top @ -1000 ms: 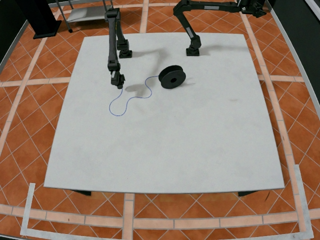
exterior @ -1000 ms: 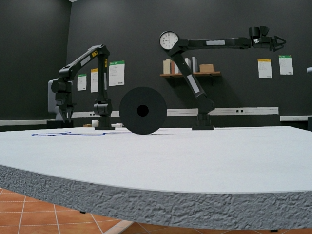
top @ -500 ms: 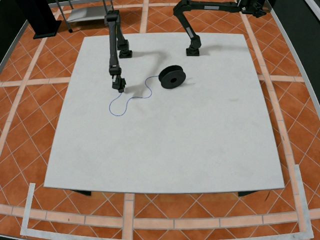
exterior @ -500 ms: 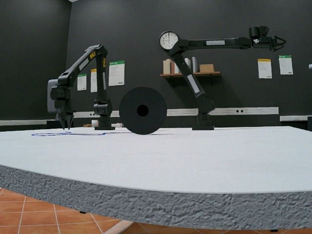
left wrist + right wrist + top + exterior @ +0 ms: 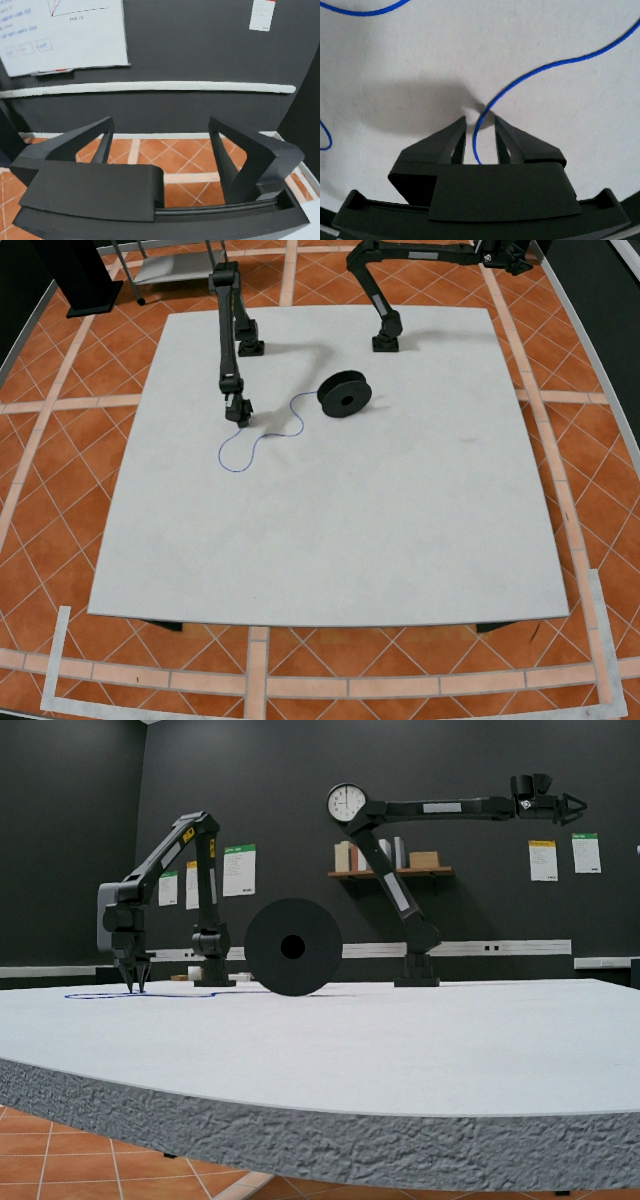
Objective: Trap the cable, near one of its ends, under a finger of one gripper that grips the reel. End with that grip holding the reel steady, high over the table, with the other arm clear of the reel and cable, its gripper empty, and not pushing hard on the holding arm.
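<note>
The black reel (image 5: 333, 406) (image 5: 268, 947) stands upright on its flange rims on the white table (image 5: 361, 550) (image 5: 361, 1055). The thin blue cable (image 5: 236, 471) (image 5: 520, 78) runs from the reel in curves across the table. My right gripper (image 5: 242, 424) (image 5: 136, 991) (image 5: 480, 121) points down, its tips at or just above the table by the cable's far end. It is partly open; the cable passes between the fingers, not gripped. The fingers' base hides the cable's tip in the right wrist view. My left gripper (image 5: 584, 808) (image 5: 161, 121) is wide open and empty, high beyond the table's side, far from reel and cable.
The two arm bases (image 5: 251, 347) (image 5: 385, 343) stand near the table's back edge, behind the reel. A trolley (image 5: 178, 266) and a black pillar (image 5: 77, 271) stand on the floor behind the table. A shelf (image 5: 390, 872) hangs on the back wall.
</note>
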Robot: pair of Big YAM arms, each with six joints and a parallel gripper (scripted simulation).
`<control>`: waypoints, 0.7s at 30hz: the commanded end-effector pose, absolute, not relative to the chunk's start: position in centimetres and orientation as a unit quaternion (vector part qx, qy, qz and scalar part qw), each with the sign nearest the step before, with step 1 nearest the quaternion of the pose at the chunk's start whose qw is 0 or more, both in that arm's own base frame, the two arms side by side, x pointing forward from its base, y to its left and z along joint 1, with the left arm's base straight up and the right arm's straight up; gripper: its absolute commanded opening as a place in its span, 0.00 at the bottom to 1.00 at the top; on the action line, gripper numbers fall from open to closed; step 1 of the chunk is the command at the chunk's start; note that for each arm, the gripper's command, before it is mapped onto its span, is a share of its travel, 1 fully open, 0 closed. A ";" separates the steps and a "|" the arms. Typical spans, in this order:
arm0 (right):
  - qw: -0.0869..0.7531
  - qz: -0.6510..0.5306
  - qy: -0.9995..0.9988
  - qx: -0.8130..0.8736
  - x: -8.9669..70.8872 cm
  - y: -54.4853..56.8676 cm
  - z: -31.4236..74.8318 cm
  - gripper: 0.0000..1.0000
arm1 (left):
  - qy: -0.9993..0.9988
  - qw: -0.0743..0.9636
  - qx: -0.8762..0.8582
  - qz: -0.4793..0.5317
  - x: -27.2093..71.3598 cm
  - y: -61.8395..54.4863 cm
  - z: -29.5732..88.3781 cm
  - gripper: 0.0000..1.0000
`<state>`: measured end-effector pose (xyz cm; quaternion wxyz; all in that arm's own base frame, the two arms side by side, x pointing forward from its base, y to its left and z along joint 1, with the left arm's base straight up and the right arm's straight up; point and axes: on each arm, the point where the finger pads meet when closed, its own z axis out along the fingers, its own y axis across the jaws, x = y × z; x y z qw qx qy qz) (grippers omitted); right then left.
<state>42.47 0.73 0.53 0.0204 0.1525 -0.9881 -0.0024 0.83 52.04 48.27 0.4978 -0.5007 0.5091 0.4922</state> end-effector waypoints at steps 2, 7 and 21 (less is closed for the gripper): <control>-0.026 0.003 -0.987 0.156 45.6 1.5 3.3 0.30 | 0.493 0.508 -0.496 0.503 0.1 51.7 50.2 1.00; -0.018 0.002 -0.988 0.157 45.1 1.5 3.6 0.30 | 0.493 0.508 -0.496 0.503 0.1 51.7 50.2 1.00; -0.012 0.001 -0.988 0.157 45.2 1.5 3.4 0.30 | 0.493 0.508 -0.496 0.503 0.1 51.7 50.2 1.00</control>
